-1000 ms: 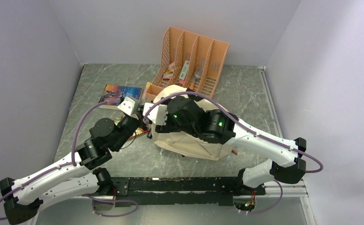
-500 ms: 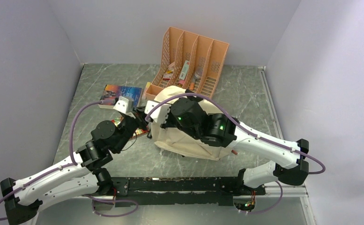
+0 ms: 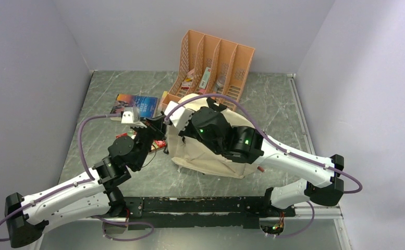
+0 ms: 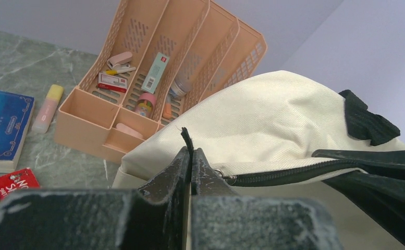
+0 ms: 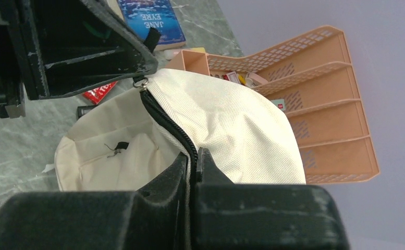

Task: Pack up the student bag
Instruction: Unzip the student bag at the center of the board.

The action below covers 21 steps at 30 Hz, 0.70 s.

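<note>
where the marble table (image 3: 278, 104) runs toward the back wall, the student bag (image 3: 205, 159) sits mid-table, slumped, just in front of the orange file organizer (image 3: 216, 60) and touching or nearly touching its low front edge. both arms meet at the bag's left upper corner.

left gripper (image 4: 191, 152): fingers clenched, pinching the black zipper pull (image 4: 186, 136), which pokes up between the tips. metal ring of the slider seen just under it from the right wrist.

right gripper (image 5: 192, 156): fingers clamped tight on the bag's rim, right at the dark zipper (image 5: 164, 122). mouth of the bag is parted beside it; cream inner fabric shows.

left of the bag, flat on the table: blue book (image 3: 136, 104), title reads "jane eyre"; red booklet (image 4: 10, 182) nearer the arms. a yellow-pink stick (image 4: 48, 107) lies against the organizer's left side. small stationery sits in the organizer's slots.
</note>
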Each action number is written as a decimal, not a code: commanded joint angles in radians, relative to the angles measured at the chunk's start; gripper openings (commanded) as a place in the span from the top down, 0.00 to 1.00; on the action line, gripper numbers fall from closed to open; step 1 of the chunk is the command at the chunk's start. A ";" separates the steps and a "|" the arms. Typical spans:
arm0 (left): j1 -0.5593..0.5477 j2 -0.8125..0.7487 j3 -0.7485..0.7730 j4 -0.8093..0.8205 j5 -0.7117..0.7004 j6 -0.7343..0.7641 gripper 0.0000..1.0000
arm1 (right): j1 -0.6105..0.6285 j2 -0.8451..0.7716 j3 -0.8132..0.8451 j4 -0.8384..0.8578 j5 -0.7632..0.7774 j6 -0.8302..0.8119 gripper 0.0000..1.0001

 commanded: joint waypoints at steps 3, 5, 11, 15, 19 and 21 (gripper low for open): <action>0.010 -0.008 -0.058 -0.080 -0.149 -0.027 0.95 | -0.017 -0.043 0.056 0.132 0.162 0.066 1.00; 0.010 -0.015 -0.064 -0.092 -0.158 -0.029 0.95 | -0.021 -0.043 0.054 0.140 0.201 0.075 1.00; 0.010 -0.016 -0.093 -0.116 -0.182 -0.036 0.95 | -0.041 -0.055 0.064 0.168 0.239 0.145 1.00; 0.010 0.006 -0.124 -0.116 -0.166 -0.067 0.95 | -0.050 -0.064 0.066 0.196 0.252 0.187 1.00; 0.010 0.027 -0.151 -0.113 -0.141 -0.094 0.95 | -0.053 -0.063 0.068 0.207 0.272 0.209 1.00; 0.010 0.032 -0.161 -0.112 -0.134 -0.099 0.95 | -0.053 -0.065 0.068 0.208 0.280 0.222 1.00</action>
